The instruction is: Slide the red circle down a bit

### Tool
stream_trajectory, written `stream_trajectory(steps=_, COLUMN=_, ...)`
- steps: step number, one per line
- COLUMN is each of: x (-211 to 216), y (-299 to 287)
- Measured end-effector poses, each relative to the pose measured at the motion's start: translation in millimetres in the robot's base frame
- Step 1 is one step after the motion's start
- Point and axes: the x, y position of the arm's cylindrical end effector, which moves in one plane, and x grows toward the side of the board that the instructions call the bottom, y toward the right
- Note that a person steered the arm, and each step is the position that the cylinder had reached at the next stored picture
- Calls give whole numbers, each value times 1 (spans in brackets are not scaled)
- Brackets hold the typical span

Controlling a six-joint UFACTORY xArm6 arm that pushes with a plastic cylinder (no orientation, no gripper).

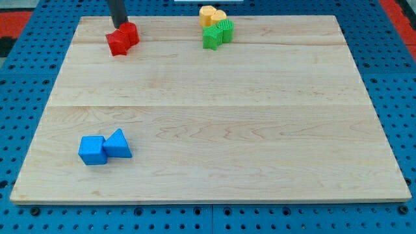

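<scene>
Blue blocks [104, 147] sit nearest; far up, my tip [119, 26], grasping nothing, touches the red circle [129, 32] from above-left.

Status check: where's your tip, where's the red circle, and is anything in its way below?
My tip at red blocks' top edge. Circle shape unclear. Board below clear down to blue blocks.

Bright, even light; soft shadows; sharp

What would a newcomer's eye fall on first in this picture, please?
Probably the dark rod coming down at the view's top left, my tip right at the upper edge of a pair of red blocks. Next, the yellow and green blocks clustered at top centre, and two blue blocks touching at bottom left.
</scene>
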Motion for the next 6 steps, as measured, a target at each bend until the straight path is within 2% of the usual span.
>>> stream_trajectory(steps=4, x=-30, y=15)
stream_trajectory(steps=6, x=10, y=28)
